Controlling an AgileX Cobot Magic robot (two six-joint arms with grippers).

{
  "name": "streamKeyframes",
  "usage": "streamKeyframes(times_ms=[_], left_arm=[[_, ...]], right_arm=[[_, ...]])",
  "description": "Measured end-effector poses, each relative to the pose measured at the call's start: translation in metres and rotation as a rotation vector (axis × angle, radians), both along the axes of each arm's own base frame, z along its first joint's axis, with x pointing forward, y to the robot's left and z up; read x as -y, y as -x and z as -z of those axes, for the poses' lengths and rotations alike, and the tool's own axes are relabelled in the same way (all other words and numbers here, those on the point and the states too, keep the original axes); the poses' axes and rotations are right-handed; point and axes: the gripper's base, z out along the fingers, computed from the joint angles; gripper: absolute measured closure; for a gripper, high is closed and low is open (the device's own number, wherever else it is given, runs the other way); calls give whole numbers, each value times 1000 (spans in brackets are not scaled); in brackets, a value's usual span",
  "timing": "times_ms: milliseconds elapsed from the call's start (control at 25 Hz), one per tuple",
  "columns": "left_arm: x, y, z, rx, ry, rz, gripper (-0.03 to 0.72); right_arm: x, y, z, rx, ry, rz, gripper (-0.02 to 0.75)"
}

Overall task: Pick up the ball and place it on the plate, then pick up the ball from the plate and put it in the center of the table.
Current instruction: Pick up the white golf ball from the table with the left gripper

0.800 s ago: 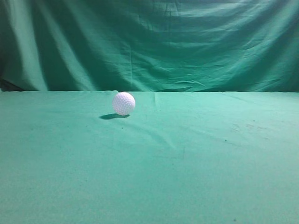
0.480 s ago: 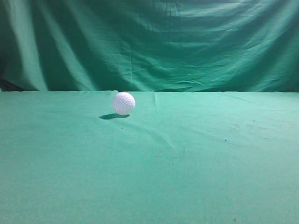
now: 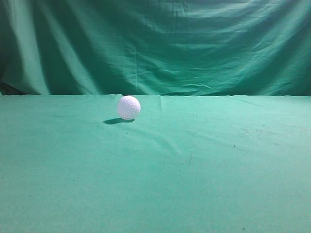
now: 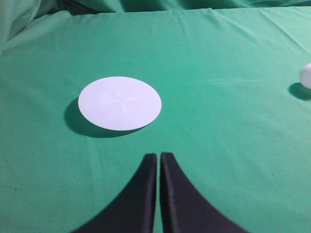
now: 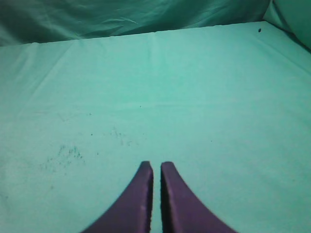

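- Across every view stretches the table (image 3: 204,184), covered in slightly wrinkled green cloth, with a few small dark specks on its right part in the exterior view.
- Behind its far edge hangs a draped green backdrop (image 3: 194,43), creased in long folds.
- On the cloth in the left wrist view lies the plate (image 4: 120,103), a flat white round disc with nothing on it, casting a shadow to its left; it sits ahead of the fingertips and slightly to their left.
- Low in that same view, the left gripper (image 4: 159,156) shows two black curved fingers pressed almost together with only a thin slit between them, holding nothing.
- At the bottom of the right wrist view, the right gripper (image 5: 156,165) is likewise closed on nothing, its dark fingers nearly touching above bare cloth.
- Smallest is the ball (image 3: 129,108), white and dimpled, resting on the table left of centre near the far edge in the exterior view; in the left wrist view it is cut by the right border, well apart from the closed fingers and from the plate.
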Motion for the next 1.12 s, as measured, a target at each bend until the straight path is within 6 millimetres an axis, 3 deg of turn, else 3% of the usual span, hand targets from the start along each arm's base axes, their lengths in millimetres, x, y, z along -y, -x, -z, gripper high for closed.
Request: streamKeyframes(times_ms=[360, 760, 920, 1120], left_arm=[[2, -1, -5, 51, 63, 4, 688], [-3, -2, -40, 427, 421, -50, 688], [4, -1, -54, 286, 457, -10, 688], [9, -15, -95, 167, 301, 35, 688]], right_arm=[[0, 0, 0, 0, 0, 0, 690], [0, 0, 0, 0, 0, 0, 690], [0, 0, 0, 0, 0, 0, 690], [0, 0, 0, 0, 0, 0, 690]])
